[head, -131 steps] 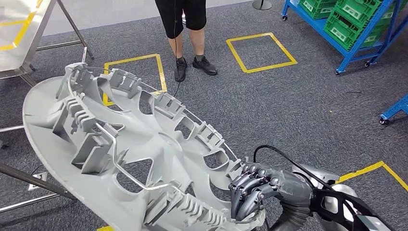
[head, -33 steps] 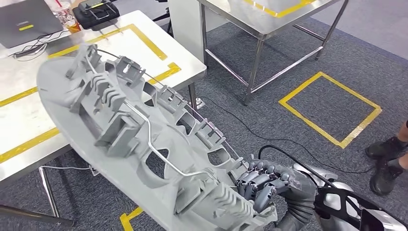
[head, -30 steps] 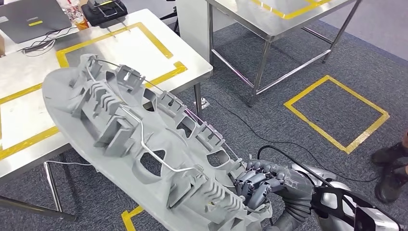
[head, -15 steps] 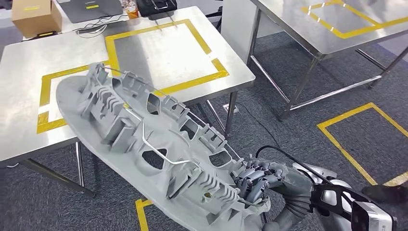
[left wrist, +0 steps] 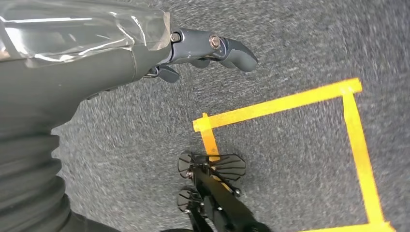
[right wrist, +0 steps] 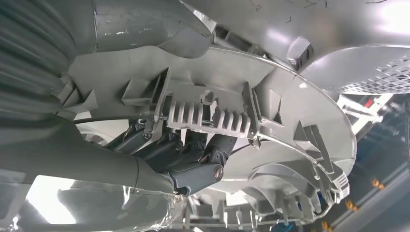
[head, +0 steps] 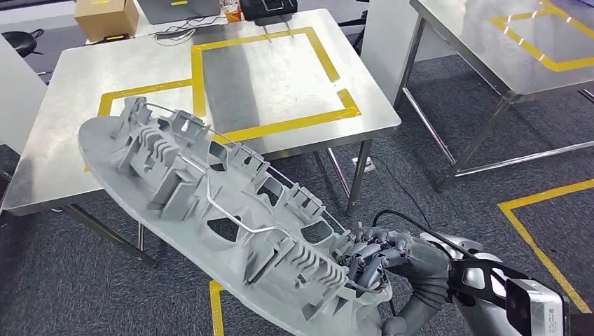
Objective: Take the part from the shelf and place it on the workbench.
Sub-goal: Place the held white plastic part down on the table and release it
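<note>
From the head view, the right hand (head: 375, 257) has its fingers (head: 364, 253) clamped on the rim of the part (head: 210, 210), a large grey plastic disc with ribbed clips and a thin wire ring on its upturned back. The part is carried in the air, tilted, its far edge overlapping the near edge of the steel table (head: 294, 77) and its near edge low over the carpet. The step in hand looks like the carry to the table, with the placing not yet done. The next move, as I judge it, calls for lifting the part above the table edge and bringing it over the yellow tape frame (head: 266, 84) before lowering it flat. A cardboard box (head: 106, 17) sits at the table's far left corner; its small yellow label is too small to read.

In the left wrist view, the left hand (left wrist: 203, 50) hangs over carpet and yellow floor tape (left wrist: 285, 104), holding nothing, fingers loosely apart. No writing shows.

In the right wrist view, dark fingers (right wrist: 193, 154) curl under a ribbed clip of the part (right wrist: 290, 116), gripping its rim. No brand or marking is legible.
</note>
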